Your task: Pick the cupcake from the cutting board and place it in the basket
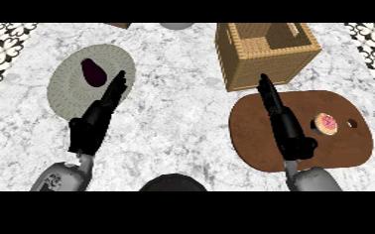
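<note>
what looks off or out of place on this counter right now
Nothing stands out. The cupcake sits on the cutting board, to the right of the open right hand. The basket stands upright beyond the board. An eggplant lies on the plate, with the open left hand over the plate's edge. Nothing spilled or tipped.

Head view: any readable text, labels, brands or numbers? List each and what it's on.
None readable.
Left forearm: faint dark marks on the grey shell, too blurred to read, may not be text.
Basket, cutting board, cupcake, plate with its dark purple item: no writing visible.
Patterned strips at the counter's far corners: ornament only, not lettering.
</note>
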`<state>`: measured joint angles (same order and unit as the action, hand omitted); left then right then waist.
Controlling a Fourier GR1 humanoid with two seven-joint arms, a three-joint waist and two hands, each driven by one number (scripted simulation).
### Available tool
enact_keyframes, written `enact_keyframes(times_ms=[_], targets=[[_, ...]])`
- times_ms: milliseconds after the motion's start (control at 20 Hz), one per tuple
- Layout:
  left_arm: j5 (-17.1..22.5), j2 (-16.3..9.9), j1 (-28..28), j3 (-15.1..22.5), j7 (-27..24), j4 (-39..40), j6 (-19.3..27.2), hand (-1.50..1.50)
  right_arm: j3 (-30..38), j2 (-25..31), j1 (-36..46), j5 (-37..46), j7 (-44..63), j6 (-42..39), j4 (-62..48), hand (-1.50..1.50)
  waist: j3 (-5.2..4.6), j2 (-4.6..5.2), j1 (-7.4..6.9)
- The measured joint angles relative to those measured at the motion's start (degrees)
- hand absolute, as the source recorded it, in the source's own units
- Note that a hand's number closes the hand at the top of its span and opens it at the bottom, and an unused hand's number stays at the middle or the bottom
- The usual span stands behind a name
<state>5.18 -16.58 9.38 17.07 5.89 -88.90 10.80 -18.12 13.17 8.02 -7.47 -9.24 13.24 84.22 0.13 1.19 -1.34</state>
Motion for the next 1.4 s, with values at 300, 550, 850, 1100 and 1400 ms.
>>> enact_keyframes(times_ms=[300,550,850,1100,1400], targets=[[-0.53,-3.63,-0.33,-4.72,2.92,2.55,1.19,0.00,14.19,5.82,-0.94,-15.77,-10.80,-14.80,-3.29,1.50,0.28,-0.54,1.71],[-0.15,-4.66,-0.44,-6.13,5.67,4.58,1.19,0.00,19.66,6.34,-1.45,-17.61,-30.00,-23.41,-1.46,-1.50,0.29,-0.98,2.37],[0.17,-5.44,1.00,-7.97,6.94,7.18,0.10,0.00,25.67,7.70,-4.54,-12.68,-34.65,-15.42,-1.98,-1.50,-0.09,-1.16,2.33],[0.02,-5.74,0.21,-8.43,6.58,7.55,0.08,0.00,29.46,19.87,-9.64,-3.81,-27.02,-10.17,-2.31,-1.50,-0.36,-1.28,3.02],[0.22,-6.09,0.86,-9.09,7.23,7.73,-0.38,0.00,29.78,36.15,-17.19,2.43,-18.19,-18.08,0.26,-1.50,-0.39,-1.41,3.30]])
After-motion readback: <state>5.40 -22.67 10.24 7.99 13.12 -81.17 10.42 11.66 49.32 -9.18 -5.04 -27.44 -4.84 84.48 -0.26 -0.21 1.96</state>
